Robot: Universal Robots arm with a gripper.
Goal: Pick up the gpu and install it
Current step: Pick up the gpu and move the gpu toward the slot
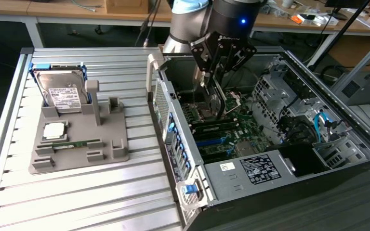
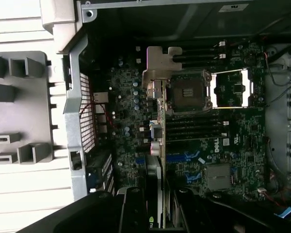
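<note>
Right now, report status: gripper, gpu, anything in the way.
Status: gripper shut on gpu. The gpu hangs edge-down inside the open case, over the motherboard. Nothing seen blocking beneath it.

Thin flat dark gpu circuit card (image 1: 216, 102) (image 2: 161, 128): upright on edge, silvery metal bracket strip (image 2: 157, 65) at one end. Sits inside open dark computer case (image 1: 339, 120), over green motherboard (image 1: 236, 140), just beside CPU socket (image 2: 190, 93). Seating in slot unclear.
</note>
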